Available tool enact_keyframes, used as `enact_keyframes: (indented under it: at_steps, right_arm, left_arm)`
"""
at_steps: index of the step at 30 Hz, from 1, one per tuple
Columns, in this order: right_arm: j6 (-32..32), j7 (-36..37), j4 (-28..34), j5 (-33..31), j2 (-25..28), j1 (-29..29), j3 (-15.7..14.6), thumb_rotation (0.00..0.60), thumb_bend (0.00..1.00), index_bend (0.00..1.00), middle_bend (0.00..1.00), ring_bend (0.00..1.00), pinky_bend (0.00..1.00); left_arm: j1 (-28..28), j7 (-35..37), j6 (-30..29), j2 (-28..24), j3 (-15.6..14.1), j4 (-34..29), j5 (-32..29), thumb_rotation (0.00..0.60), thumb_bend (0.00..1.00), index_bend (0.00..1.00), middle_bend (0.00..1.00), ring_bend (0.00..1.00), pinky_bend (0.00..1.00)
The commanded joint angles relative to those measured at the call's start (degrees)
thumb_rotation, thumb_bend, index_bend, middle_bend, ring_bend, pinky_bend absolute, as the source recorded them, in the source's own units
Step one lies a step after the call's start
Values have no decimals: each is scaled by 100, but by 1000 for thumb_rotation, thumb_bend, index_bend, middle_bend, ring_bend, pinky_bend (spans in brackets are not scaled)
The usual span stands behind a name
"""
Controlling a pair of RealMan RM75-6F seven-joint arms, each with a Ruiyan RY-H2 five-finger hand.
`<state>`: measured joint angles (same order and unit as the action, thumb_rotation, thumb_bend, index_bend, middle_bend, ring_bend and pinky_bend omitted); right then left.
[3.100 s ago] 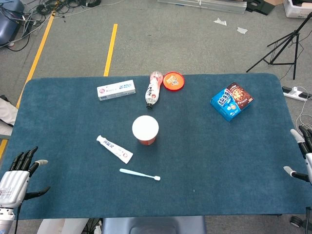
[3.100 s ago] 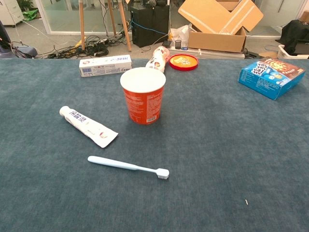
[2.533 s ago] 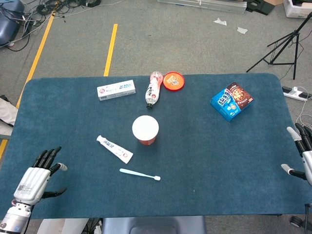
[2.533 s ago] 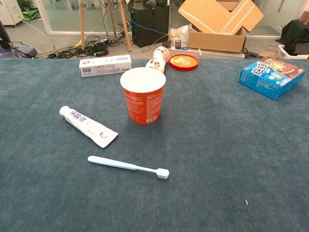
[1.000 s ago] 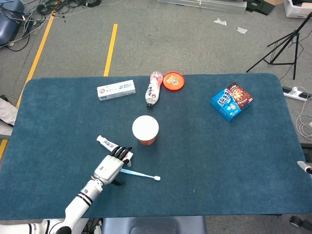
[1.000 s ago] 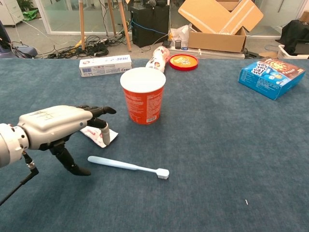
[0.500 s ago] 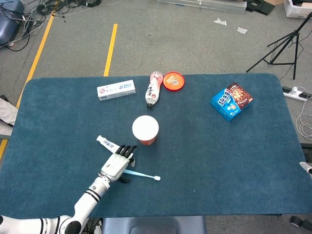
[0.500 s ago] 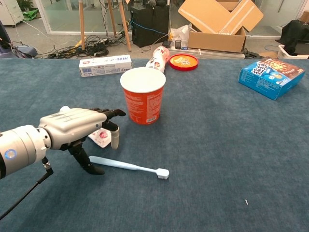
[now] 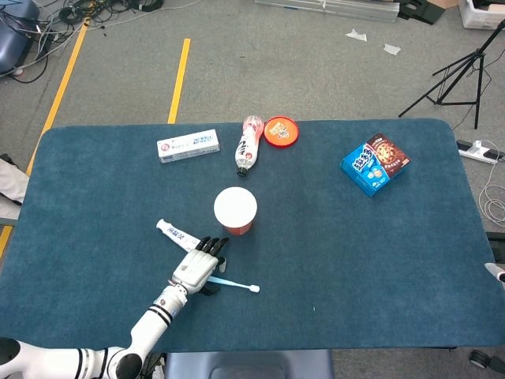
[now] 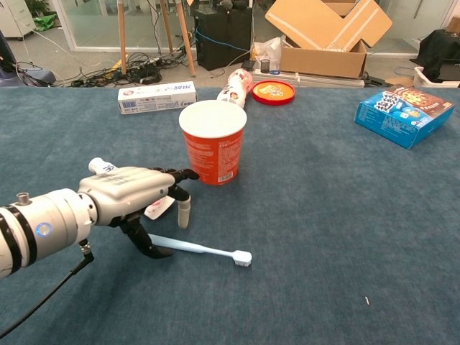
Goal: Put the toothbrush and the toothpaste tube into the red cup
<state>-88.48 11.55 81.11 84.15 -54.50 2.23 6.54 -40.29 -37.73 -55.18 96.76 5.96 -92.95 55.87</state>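
From the head view, my left robot hand is low over the blue desk, with its fingers spread apart and holding nothing. It sits over the handle end of the toothbrush, and it also covers the flat end of the toothpaste tube. The toothbrush lies flat. Its long side runs left to right, and the bristle head points to the right. The tube lies slanted, with its cap up and to the left and its flat end down toward my hand. The red cup stands upright just past my fingers, and I see nothing inside it. My right robot hand is mostly out of view, with only a small part showing at the right edge.

From the chest view, my left robot hand has its thumb down near the toothbrush handle and its other fingers reaching toward the red cup. I cannot tell if the thumb touches the handle. Both ends of the toothpaste tube peek out behind my hand.

I think the toothbrush is light, thin and stiff. It lies so flat that it may slip away, so I would pinch it at the middle of the handle. I think the tube is soft and squashy, so I would hold it gently around its middle.
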Motion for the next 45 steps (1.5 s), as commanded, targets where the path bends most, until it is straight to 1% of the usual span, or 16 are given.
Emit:
enact_keyframes:
  at_steps: [1, 6, 16, 23, 33, 45]
  right_arm:
    - [13, 21, -28, -12, -11, -3, -1, 600, 0, 0, 0, 0, 297]
    - [47, 71, -86, -33, -38, -2, -1, 600, 0, 0, 0, 0, 297]
    - [73, 135, -167, -46, -72, -8, -3, 600, 0, 0, 0, 0, 297]
    - [99, 190, -224, -59, -90, -10, -4, 600, 0, 0, 0, 0, 298]
    - [134, 218, -262, -55, -110, 0, -9, 600, 0, 0, 0, 0, 298]
    - [183, 209, -284, -62, -139, 16, -14, 600, 0, 0, 0, 0, 297]
  left_arm:
    - [-29, -8, -6, 20, -29, 11, -17, 600, 246, 432, 0, 0, 0]
    - [-83, -30, -23, 60, -85, 26, -59, 600, 247, 432, 0, 0, 0]
    - [-218, -130, -86, 252, -106, 171, -197, 600, 250, 444, 0, 0, 0]
    - [-300, -266, -153, 337, -99, 210, -385, 600, 297, 450, 0, 0, 0]
    - [-384, -369, -186, 337, -154, 170, -515, 600, 303, 461, 0, 0, 0]
    - [-383, -307, -304, 274, -241, 17, -401, 600, 304, 507, 0, 0, 0]
